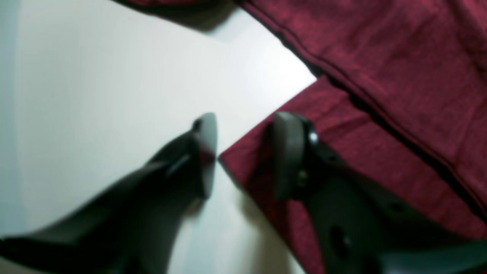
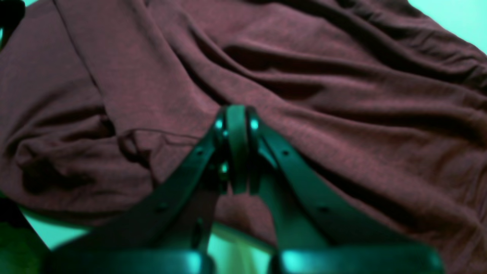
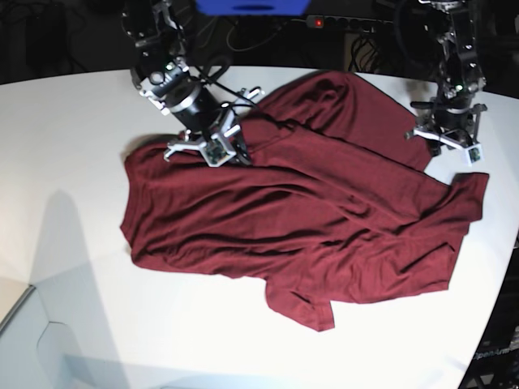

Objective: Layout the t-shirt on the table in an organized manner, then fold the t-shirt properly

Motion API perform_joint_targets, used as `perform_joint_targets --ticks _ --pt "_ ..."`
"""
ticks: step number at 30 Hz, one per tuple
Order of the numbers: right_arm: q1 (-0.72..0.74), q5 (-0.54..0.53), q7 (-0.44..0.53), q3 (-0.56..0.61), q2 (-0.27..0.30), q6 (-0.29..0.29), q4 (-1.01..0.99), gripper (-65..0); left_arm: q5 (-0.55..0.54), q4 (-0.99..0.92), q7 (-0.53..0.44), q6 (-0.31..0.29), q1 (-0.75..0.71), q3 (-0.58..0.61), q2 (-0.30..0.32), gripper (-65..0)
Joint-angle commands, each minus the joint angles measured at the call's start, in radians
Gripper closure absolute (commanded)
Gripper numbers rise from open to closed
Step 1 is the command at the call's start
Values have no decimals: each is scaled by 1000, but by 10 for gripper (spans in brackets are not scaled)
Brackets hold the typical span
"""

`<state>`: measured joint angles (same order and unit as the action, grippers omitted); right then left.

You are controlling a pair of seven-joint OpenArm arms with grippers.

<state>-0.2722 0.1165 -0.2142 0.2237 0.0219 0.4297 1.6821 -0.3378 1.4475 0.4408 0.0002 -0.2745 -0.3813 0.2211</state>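
On the white tabletop (image 3: 73, 146): we see the t-shirt (image 3: 300, 219) spread loosely across the middle and the right of the base view, dark red, full of creases and folds.
Shirt layout: we find one sleeve (image 3: 302, 306) pointing toward the near edge, while the far part of the cloth is bunched up between the two arms.
Left end effector (image 1: 243, 156): in its wrist view we see the fingers standing apart, one finger (image 1: 205, 152) over bare tabletop (image 1: 114, 95), the other finger (image 1: 289, 152) over the shirt (image 1: 380, 76).
Cloth under it: we see a pointed corner of fabric (image 1: 274, 167) lying between the two fingers; the picture is blurred and we cannot tell whether either finger touches it.
Hem line: we make out a dark stitched edge (image 1: 380, 118) running slantwise across the cloth beyond that corner.
Left arm in the base view: we place its end effector (image 3: 448, 139) at the shirt's right-hand side, near the far edge.
Right end effector (image 2: 236, 148): we see the fingers pressed together, well above the wrinkled shirt (image 2: 342, 114); whether a fold is caught between them we cannot tell.
Right arm in the base view: we see its end effector (image 3: 212, 147) above the bunched far-left part of the shirt.
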Motion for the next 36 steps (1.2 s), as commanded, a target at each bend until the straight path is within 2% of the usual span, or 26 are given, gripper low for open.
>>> perform_joint_targets --ticks 1,6,12,28,31,36 --pt "9 -11 29 1 -1 4 19 0 -8 -8 40 -1 -13 0 4 -168" --pt "21 -11 29 1 -1 4 19 0 -7 -29 40 -1 -10 0 4 0" --pt "27 -11 29 1 0 4 17 0 -7 -20 40 -1 -19 -15 4 -1" --pt "43 -11 29 1 -1 4 16 0 -8 -9 40 -1 -65 -299 5 -1" --pt "43 -11 29 1 0 4 17 0 -8 -15 40 -1 -65 -344 31 -1" --pt "41 -11 26 1 0 4 17 0 -16 -20 39 -1 -64 -351 80 -1"
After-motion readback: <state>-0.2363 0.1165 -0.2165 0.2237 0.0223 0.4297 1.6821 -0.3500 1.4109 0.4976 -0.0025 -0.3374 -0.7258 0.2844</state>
